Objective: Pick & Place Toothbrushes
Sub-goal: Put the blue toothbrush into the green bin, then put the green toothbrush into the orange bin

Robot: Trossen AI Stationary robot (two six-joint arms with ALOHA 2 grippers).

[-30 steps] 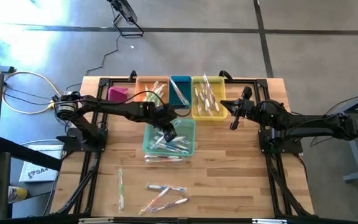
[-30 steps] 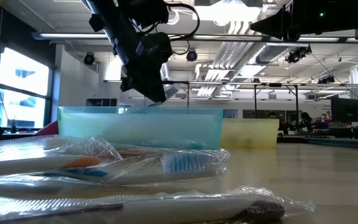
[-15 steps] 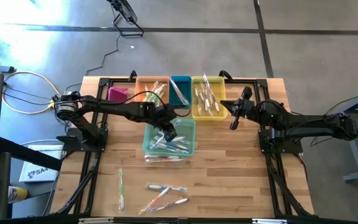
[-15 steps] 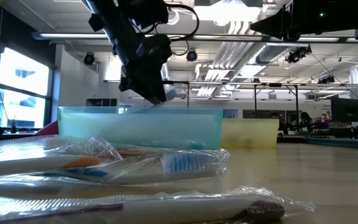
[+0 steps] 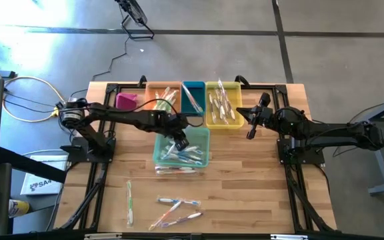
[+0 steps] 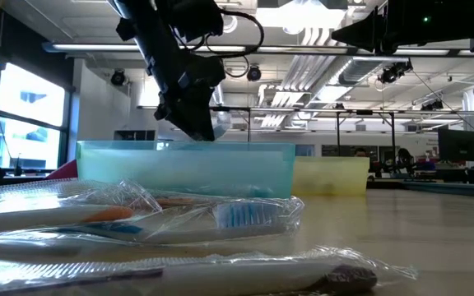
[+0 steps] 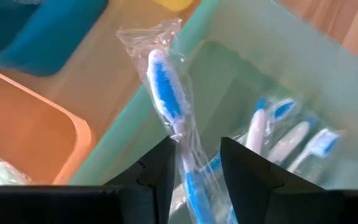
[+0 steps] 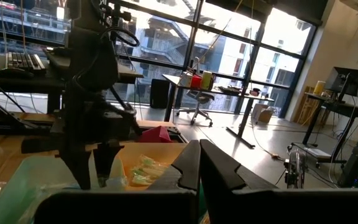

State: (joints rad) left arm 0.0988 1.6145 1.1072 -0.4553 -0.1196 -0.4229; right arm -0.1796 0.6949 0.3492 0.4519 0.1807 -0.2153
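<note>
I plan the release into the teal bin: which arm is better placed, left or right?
Left. Its pincer holds a wrapped blue toothbrush over the teal bin. The right pincer waits beside the yellow bin, empty.

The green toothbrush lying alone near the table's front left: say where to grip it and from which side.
Grip the green toothbrush at mid-handle, coming straight down from above. It lies flat, apart from the other loose brushes, its long axis running front to back, so the gripper's fingers should close across its narrow width.

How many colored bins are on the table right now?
5: pink bin, orange bin, blue bin, yellow bin in a row along the back; teal bin in front, beneath the left end effector.
</note>
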